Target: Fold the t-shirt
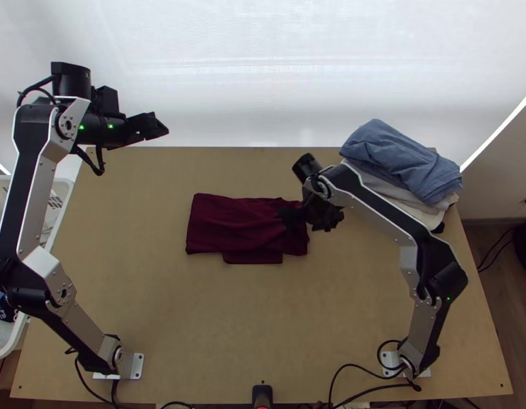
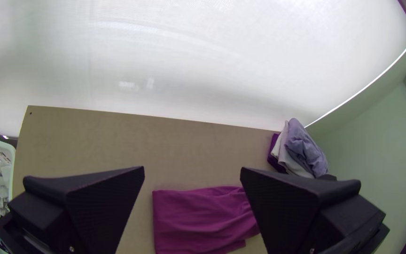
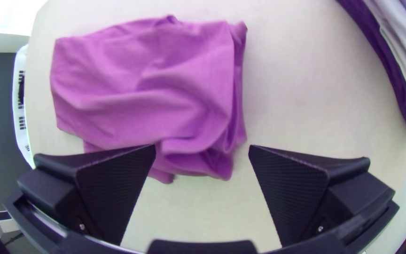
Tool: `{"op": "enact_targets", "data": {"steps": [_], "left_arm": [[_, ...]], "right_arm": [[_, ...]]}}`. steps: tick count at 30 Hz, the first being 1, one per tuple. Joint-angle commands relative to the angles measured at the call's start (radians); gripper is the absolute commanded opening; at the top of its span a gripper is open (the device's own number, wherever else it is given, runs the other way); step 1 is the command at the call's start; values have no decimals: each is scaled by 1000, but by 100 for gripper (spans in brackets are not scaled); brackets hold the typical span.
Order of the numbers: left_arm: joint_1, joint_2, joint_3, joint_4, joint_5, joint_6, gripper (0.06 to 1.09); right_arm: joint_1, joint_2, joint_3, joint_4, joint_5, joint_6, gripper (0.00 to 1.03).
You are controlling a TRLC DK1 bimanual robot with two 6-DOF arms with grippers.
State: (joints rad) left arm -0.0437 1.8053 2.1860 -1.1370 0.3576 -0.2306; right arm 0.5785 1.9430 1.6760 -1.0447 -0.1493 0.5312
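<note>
Right gripper (image 1: pixel 312 219): released, fingers spread wide with nothing gripped, at the right end of the maroon t-shirt (image 1: pixel 218 221). Left gripper (image 1: pixel 162 128): also spread and holding nothing, out past the table's far edge, well apart from the shirt. Shirt lay mid-table, folded into a rough rectangle, wrinkled toward its right end, a narrow flap (image 1: pixel 252 258) sticking out on the near side. Far right corner of the table (image 1: pixel 263 327): pile of cloths, blue one (image 1: pixel 399 160) on top, paler ones (image 1: pixel 430 213) under. White basket (image 1: pixel 66 194) stood beside the left edge, clothes inside.
</note>
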Motion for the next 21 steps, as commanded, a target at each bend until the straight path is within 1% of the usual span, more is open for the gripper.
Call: {"op": "enact_targets", "data": {"steps": [1, 6, 9, 10, 15, 18, 21], "left_arm": [[5, -21, 18, -13, 6, 13, 105], [-7, -21, 27, -10, 6, 11, 105], [-4, -23, 32, -10, 6, 11, 105], [-1, -24, 34, -10, 6, 11, 105], [8, -31, 34, -15, 6, 11, 105], [7, -31, 34, -13, 6, 11, 105], [7, -31, 32, -15, 6, 11, 105]], "right_arm": [[-11, -10, 44, 58, 4, -50, 97], [-46, 100, 119, 69, 4, -27, 95], [-62, 146, 149, 69, 4, -4, 86], [-68, 159, 160, 66, 4, 0, 85], [-74, 182, 185, 55, 2, 1, 85], [-75, 194, 200, 52, -3, 7, 66], [-77, 201, 211, 49, -26, 18, 62]]}}
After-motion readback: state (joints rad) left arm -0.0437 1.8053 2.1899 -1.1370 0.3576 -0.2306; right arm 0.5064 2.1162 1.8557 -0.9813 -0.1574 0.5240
